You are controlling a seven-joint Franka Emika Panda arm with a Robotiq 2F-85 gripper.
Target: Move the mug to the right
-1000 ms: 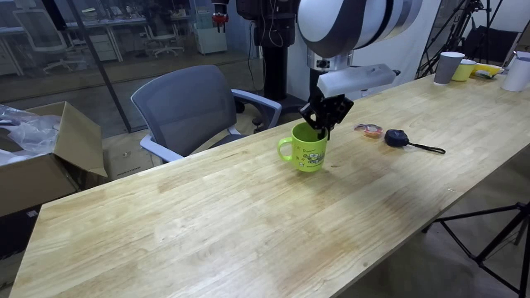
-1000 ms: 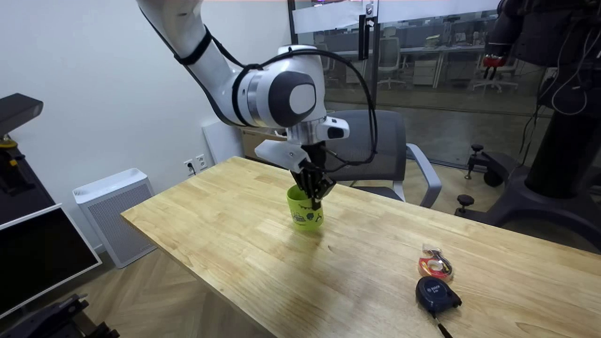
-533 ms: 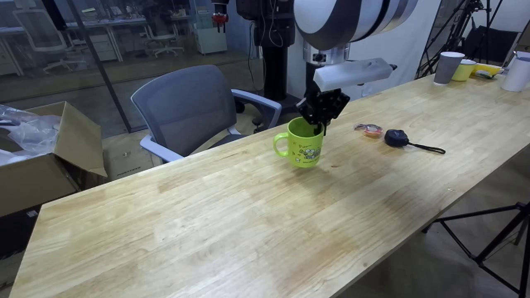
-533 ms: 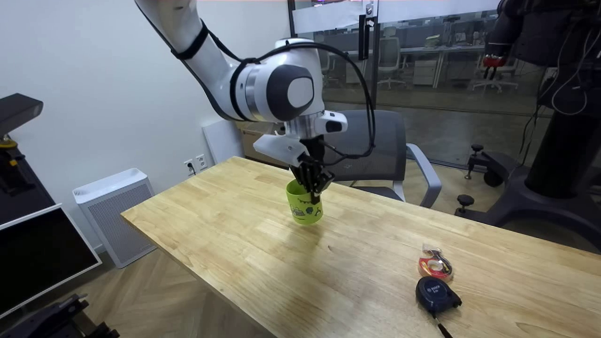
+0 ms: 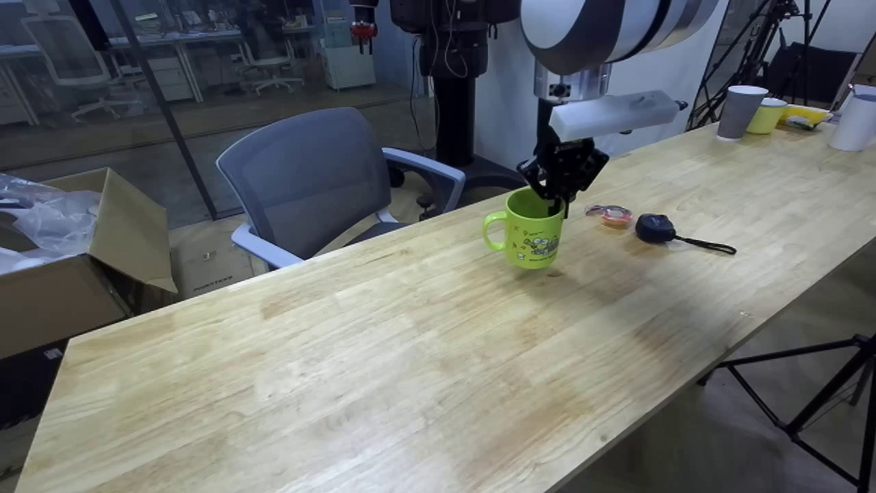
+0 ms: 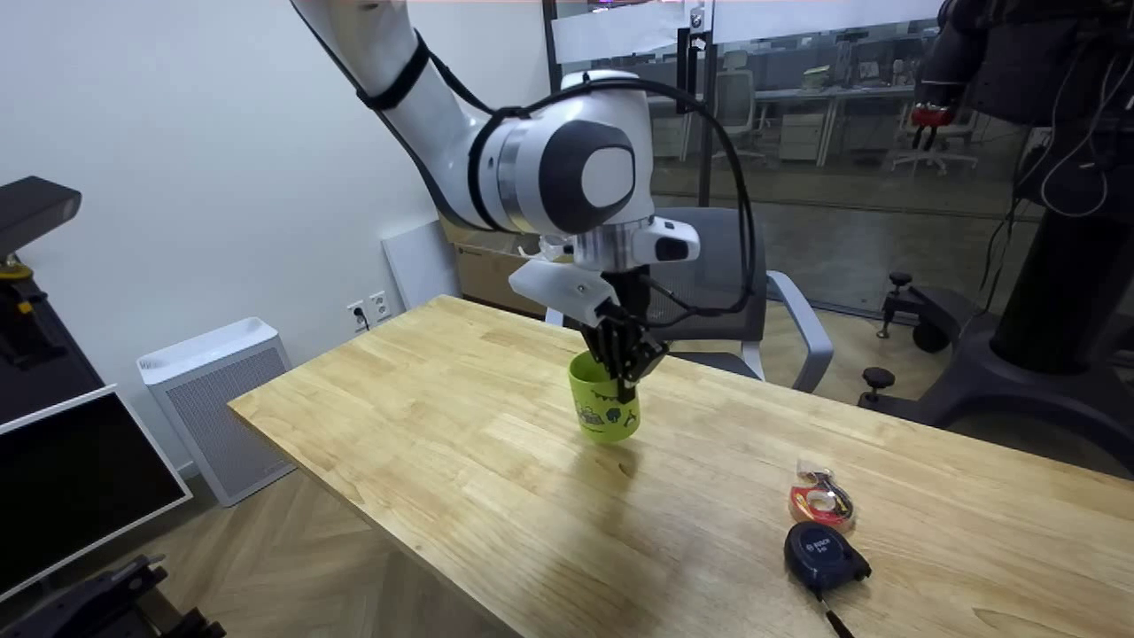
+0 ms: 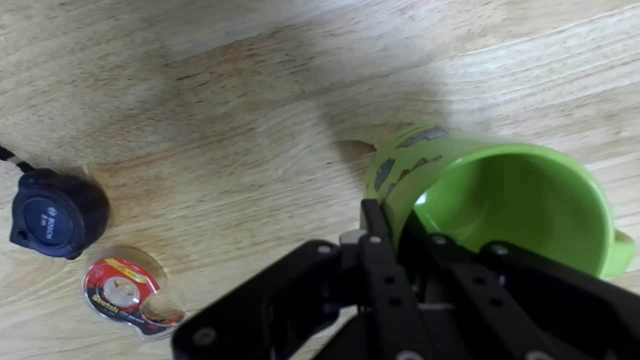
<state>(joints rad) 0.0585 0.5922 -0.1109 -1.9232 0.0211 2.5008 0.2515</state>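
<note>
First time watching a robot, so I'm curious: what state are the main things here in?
Green mug: mouth up, held by the rim, seemingly just off the table
Gripper: closed on that rim
Tape measure: lying down, no blade showing
Sticky tape: lying flat
Gray cup: upright
Yellow cup: upright
Cardboard box: open, plastic inside
Screen: dark

In an exterior view, your arm (image 6: 452, 151) slants down from the top edge to a rounded joint (image 6: 585, 175), and under this joint the wrist (image 6: 602, 247) points downward. Your black hand (image 5: 560, 207) hangs below it. In the wrist view, its two fingers (image 7: 373, 220) make a pinching pose, only narrowly apart.
</note>
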